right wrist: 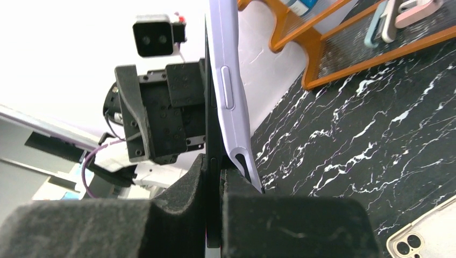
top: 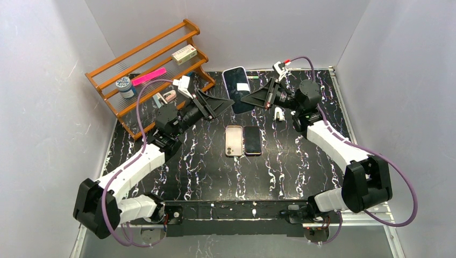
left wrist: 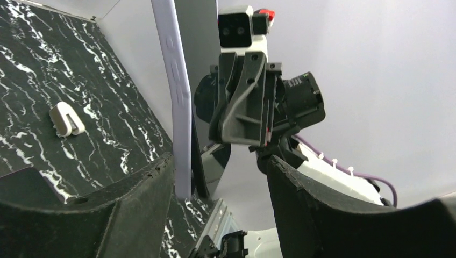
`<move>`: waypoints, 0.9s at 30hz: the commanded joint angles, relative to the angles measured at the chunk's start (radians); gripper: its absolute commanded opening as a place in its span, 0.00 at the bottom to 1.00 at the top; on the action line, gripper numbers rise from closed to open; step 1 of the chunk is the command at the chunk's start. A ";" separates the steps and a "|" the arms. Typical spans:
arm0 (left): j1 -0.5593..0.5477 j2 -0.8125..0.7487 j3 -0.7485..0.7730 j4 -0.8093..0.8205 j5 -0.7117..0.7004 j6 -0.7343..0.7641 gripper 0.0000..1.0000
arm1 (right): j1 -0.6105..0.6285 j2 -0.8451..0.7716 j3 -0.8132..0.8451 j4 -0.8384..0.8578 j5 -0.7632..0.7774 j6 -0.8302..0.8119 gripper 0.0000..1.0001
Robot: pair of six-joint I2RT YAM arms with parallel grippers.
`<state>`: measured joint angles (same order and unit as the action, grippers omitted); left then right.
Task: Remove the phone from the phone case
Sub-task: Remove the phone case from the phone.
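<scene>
Position of dark-screened slab phone (top: 234,80): raised over rear of black marbled table (top: 204,172), between both claws. State of right gripper (right wrist: 215,174): clamped tight on phone's thin edge. Fit of lavender soft plastic case (right wrist: 228,80): parted from phone beside that grip. State of left gripper (left wrist: 220,172): spread wide, case edge just inside one finger, not gripped.

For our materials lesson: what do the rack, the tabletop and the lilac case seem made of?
Rack: apparently wood, orange-brown, seemingly varnished. Tabletop: black marble look, white veins; possibly printed. Case: likely soft matte plastic or silicone, since its corner bends away from the phone.
</scene>
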<state>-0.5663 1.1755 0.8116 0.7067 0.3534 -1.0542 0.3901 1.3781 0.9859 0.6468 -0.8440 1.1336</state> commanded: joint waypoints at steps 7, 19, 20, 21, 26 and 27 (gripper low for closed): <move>0.004 -0.075 -0.022 -0.196 -0.016 0.154 0.59 | -0.040 -0.044 0.070 0.121 0.073 0.044 0.01; 0.002 0.021 -0.009 -0.109 0.015 0.073 0.57 | -0.039 -0.045 0.058 0.154 0.076 0.068 0.01; 0.000 0.024 -0.008 -0.105 0.016 0.070 0.57 | -0.039 -0.046 0.059 0.154 0.075 0.068 0.01; 0.000 0.028 -0.008 -0.101 0.015 0.068 0.57 | -0.039 -0.047 0.060 0.154 0.075 0.068 0.01; -0.007 0.053 0.009 -0.081 0.025 0.062 0.57 | -0.039 -0.047 0.057 0.155 0.075 0.068 0.01; -0.008 0.059 0.013 -0.074 0.027 0.060 0.57 | -0.039 -0.047 0.057 0.155 0.075 0.069 0.01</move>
<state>-0.5659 1.2228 0.7925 0.5789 0.3595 -0.9897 0.3519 1.3781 0.9878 0.6842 -0.7868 1.1934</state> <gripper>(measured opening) 0.569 0.119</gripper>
